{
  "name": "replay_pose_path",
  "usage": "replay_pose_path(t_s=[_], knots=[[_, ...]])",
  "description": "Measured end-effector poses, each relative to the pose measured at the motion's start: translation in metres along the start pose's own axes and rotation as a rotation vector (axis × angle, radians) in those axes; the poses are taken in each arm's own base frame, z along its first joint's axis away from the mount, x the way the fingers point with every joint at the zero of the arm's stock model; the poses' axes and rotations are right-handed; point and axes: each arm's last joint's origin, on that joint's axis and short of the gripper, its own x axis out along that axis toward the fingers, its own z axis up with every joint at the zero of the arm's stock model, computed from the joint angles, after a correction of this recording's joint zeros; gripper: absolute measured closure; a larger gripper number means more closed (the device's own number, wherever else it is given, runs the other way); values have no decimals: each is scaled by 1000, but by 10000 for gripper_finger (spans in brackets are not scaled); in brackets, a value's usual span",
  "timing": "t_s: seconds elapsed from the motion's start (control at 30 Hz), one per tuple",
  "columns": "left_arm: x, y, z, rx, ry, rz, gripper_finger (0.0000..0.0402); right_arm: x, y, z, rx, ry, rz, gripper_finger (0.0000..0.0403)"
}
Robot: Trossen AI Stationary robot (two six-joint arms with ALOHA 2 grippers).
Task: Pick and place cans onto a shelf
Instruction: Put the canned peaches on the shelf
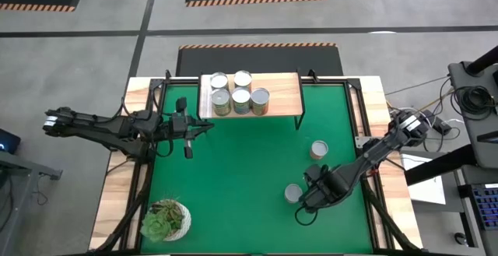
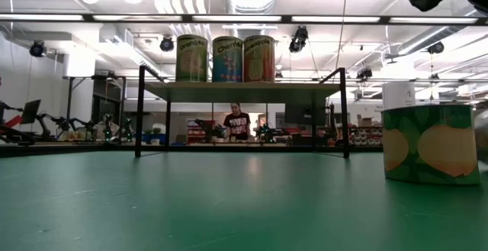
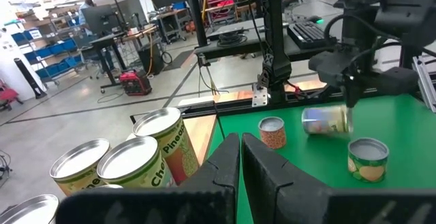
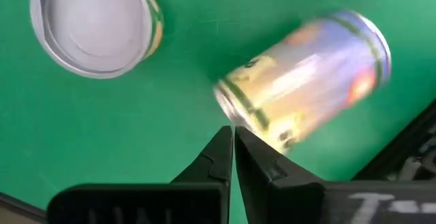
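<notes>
Desk (image 1: 233,178): green top with a light wood rim, seen whole from above.
Shelf (image 1: 284,92): at the far middle of the desk, long side running left to right, on thin black legs.
Cans on shelf (image 1: 240,100): five, upright, round tops facing up, bunched at the shelf's left end; the low view shows three of them in a row.
Plant (image 1: 165,219): green succulent in a pot at the near left of the desk.
Left arm: reaches in from the left; left tool (image 1: 208,129) just in front of the shelf's left end, fingers pressed together on nothing.
Right arm: comes in from the right; right tool (image 4: 233,157) over the near right part of the desk, fingers pressed together with nothing between them.
Tipped can (image 4: 306,74): blurred, on its side or tilted, long axis slanting, right at the right tool's fingertips but not pinched.
Standing can (image 1: 292,193): upright, just beside the right tool.
Third loose can (image 1: 319,149): upright, between the shelf and the right tool.
</notes>
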Motion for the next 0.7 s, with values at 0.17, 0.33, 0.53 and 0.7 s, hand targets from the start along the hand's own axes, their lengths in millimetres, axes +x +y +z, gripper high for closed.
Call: replay_pose_path(t_s=[0.17,0.33,0.53,0.7], knots=[[0,0,0,-2,-4,1,402,0,-1,0,-24,-7,-7,395],[0,0,0,-2,-4,1,402,-1,-2,-1,-41,-32,-19,392],[0,0,0,-2,-4,1,402,0,-5,11,-2,-44,-36,340],[0,0,0,-5,-4,1,402,8,-4,24,7,-67,-12,255]])
